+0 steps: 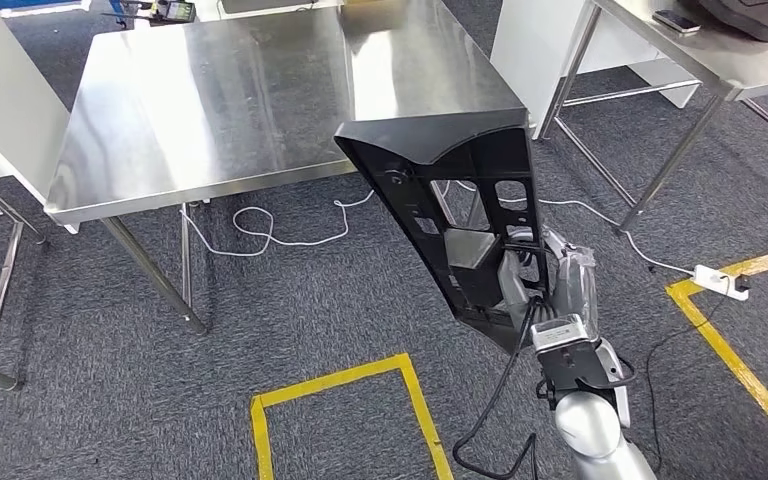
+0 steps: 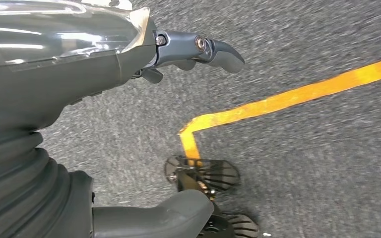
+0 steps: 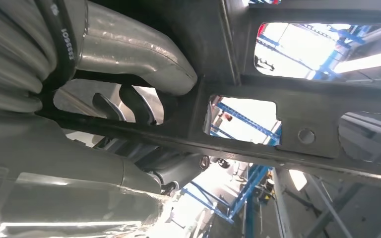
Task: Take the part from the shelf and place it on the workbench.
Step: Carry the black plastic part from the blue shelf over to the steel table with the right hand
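With fingers (image 3: 129, 101) through part (image 1: 460, 200) (gripped)

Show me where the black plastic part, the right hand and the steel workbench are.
black plastic part (image 1: 430, 165): head view, upper ribbed panel.
right hand (image 1: 550, 275): head view, grey back of the hand.
steel workbench (image 1: 210, 100): head view, bare top.

The head view is evenly and brightly lit from above and sharp throughout, with soft pale reflections across the steel counter (image 1: 210, 110) and only faint shadows on the carpet (image 1: 290, 310). In the left wrist view the carpet is smeared by motion blur, and glare streaks the glossy cover (image 2: 54, 29). In the right wrist view the openings in the black part (image 3: 278, 94) blow out to white, leaving the part dark.
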`<act>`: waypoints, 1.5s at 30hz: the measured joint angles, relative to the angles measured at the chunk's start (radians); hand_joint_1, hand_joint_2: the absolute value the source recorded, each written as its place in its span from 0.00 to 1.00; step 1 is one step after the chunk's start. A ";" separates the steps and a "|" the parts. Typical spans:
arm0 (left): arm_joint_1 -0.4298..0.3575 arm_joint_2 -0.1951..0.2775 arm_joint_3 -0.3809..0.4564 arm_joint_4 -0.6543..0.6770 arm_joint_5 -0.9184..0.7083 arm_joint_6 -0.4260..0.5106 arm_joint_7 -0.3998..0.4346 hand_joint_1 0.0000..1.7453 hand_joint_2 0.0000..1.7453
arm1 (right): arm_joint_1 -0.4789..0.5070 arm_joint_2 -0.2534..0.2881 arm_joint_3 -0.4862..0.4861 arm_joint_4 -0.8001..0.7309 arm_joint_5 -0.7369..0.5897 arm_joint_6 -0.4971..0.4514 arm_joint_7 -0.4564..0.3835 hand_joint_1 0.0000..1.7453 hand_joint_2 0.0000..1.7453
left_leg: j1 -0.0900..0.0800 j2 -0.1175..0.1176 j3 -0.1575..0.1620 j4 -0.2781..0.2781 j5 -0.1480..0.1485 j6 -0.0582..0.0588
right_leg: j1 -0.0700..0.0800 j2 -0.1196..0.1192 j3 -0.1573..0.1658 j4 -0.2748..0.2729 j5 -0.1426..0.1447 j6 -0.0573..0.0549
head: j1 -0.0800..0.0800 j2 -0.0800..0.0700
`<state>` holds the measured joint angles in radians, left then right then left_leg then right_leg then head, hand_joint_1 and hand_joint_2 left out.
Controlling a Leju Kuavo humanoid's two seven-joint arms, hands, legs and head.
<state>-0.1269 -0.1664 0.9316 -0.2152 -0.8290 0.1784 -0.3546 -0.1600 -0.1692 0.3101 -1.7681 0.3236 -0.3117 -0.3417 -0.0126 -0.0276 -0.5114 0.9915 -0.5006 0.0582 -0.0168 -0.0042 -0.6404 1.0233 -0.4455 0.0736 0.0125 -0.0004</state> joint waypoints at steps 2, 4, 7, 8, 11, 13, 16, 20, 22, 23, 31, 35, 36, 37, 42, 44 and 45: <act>-0.002 0.001 0.000 0.000 0.000 -0.001 -0.002 0.00 1.00 | 0.001 0.000 -0.001 -0.001 0.000 -0.003 -0.003 1.00 1.00 | -0.003 0.001 0.009 0.009 -0.019 -0.008 | -0.004 -0.001 0.014 -0.015 0.019 -0.027 | -0.001 0.000; -0.003 0.001 0.000 0.000 0.000 -0.001 -0.004 0.00 1.00 | 0.003 0.000 -0.002 -0.003 0.000 -0.007 -0.005 1.00 1.00 | -0.001 0.003 0.014 0.023 -0.028 -0.014 | -0.009 0.002 0.026 -0.017 0.023 -0.045 | -0.003 0.000; -0.005 0.002 0.000 0.000 0.000 -0.002 -0.005 0.00 1.00 | 0.006 -0.001 -0.004 -0.005 0.000 -0.010 -0.008 1.00 1.00 | 0.006 0.016 -0.052 0.144 -0.060 -0.033 | -0.012 0.002 0.050 -0.018 0.009 -0.064 | -0.005 0.000; -0.006 0.002 0.000 0.000 0.000 -0.002 -0.005 0.00 1.00 | 0.006 -0.001 -0.004 -0.005 0.000 -0.010 -0.009 1.00 1.00 | 0.009 0.019 -0.097 0.215 -0.084 -0.039 | -0.012 0.002 0.057 -0.017 0.001 -0.069 | -0.006 0.000; -0.005 0.002 0.000 0.000 0.000 -0.003 -0.004 0.00 1.00 | 0.013 -0.001 -0.003 -0.006 0.000 -0.010 -0.011 1.00 1.00 | 0.020 0.022 -0.202 0.322 -0.137 -0.049 | -0.014 0.003 0.088 -0.017 -0.029 -0.069 | -0.007 0.000; -0.005 0.002 0.000 0.000 0.000 -0.003 -0.004 0.00 1.00 | 0.016 -0.001 -0.003 -0.006 0.000 -0.010 -0.011 1.00 1.00 | 0.024 0.025 -0.201 0.234 -0.074 -0.048 | -0.016 0.004 0.120 -0.018 -0.054 -0.063 | -0.007 0.000; -0.003 0.005 0.000 0.001 0.001 -0.003 -0.004 0.00 1.00 | 0.017 0.001 -0.003 -0.005 0.000 -0.011 -0.012 1.00 1.00 | 0.020 0.029 -0.175 0.074 0.070 -0.034 | -0.011 0.006 0.150 -0.019 -0.090 -0.047 | -0.009 0.000; -0.003 0.006 0.000 0.000 0.003 -0.003 -0.005 0.00 1.00 | 0.018 0.000 -0.005 -0.007 -0.001 -0.012 -0.020 1.00 1.00 | 0.011 0.025 -0.138 0.040 0.082 0.000 | -0.002 0.007 0.184 -0.015 -0.108 -0.017 | -0.009 0.000; -0.006 0.006 0.000 0.000 0.015 -0.003 -0.009 0.00 1.00 | 0.007 -0.001 -0.004 -0.003 -0.012 -0.003 -0.028 1.00 1.00 | 0.006 0.021 -0.117 0.038 0.074 0.018 | -0.003 0.006 0.144 0.052 -0.119 -0.015 | -0.006 0.000; -0.006 0.007 0.002 0.000 0.023 -0.003 -0.013 0.00 1.00 | -0.004 0.000 -0.001 0.004 -0.020 0.004 -0.033 1.00 1.00 | 0.001 0.018 -0.112 0.040 0.066 0.023 | -0.004 0.006 0.104 0.111 -0.129 -0.019 | -0.005 0.000; 0.003 0.005 0.013 0.003 0.011 -0.011 -0.007 0.00 1.00 | -0.029 -0.012 0.014 0.047 -0.033 -0.020 -0.031 1.00 1.00 | -0.025 -0.010 -0.017 0.036 -0.019 0.034 | 0.036 0.008 0.010 0.020 -0.001 -0.043 | -0.012 0.000; 0.001 0.005 0.014 0.003 0.008 -0.009 -0.003 0.00 1.00 | -0.017 -0.020 0.012 0.034 -0.033 -0.028 -0.031 1.00 1.00 | -0.016 -0.005 -0.003 0.043 -0.025 0.019 | 0.031 0.011 0.054 -0.034 0.007 -0.082 | -0.008 0.000; 0.000 0.004 0.014 0.002 0.007 -0.009 -0.004 0.00 1.00 | -0.015 -0.020 0.012 0.031 -0.033 -0.030 -0.031 1.00 1.00 | -0.015 -0.002 -0.009 0.063 -0.027 0.014 | 0.023 0.011 0.076 -0.048 0.004 -0.089 | -0.008 0.000; -0.002 0.005 0.013 0.001 0.007 -0.009 -0.004 0.00 1.00 | -0.014 -0.020 0.012 0.029 -0.032 -0.031 -0.031 1.00 1.00 | -0.010 0.002 -0.028 0.100 -0.035 0.006 | 0.014 0.011 0.097 -0.060 -0.001 -0.095 | -0.008 0.000; -0.004 0.006 0.014 0.002 0.010 -0.006 -0.004 0.00 1.00 | -0.003 -0.016 0.015 0.026 -0.029 -0.031 -0.032 1.00 1.00 | 0.044 0.017 -0.179 0.250 -0.061 -0.058 | -0.015 0.012 0.157 -0.066 -0.039 -0.077 | -0.011 0.000; -0.003 0.007 0.014 0.002 0.015 -0.003 -0.002 0.00 1.00 | -0.001 -0.015 0.015 0.026 -0.027 -0.031 -0.032 1.00 1.00 | 0.068 0.026 -0.170 0.153 0.029 -0.091 | -0.034 0.014 0.181 -0.059 -0.064 -0.052 | -0.011 0.000; -0.002 0.006 0.014 0.003 0.018 -0.002 -0.001 0.00 1.00 | -0.002 -0.014 0.015 0.026 -0.025 -0.031 -0.031 1.00 1.00 | 0.074 0.027 -0.164 0.109 0.060 -0.107 | -0.038 0.015 0.191 -0.052 -0.077 -0.040 | -0.014 0.000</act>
<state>-0.1290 -0.1600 0.9458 -0.2117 -0.8110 0.1762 -0.3560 -0.1625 -0.1837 0.3251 -1.7420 0.2985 -0.3427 -0.3732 0.0613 -0.0004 -0.6756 1.1002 -0.4404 -0.0485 -0.0545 0.0109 -0.4498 0.9714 -0.5226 0.0338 -0.0018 -0.0004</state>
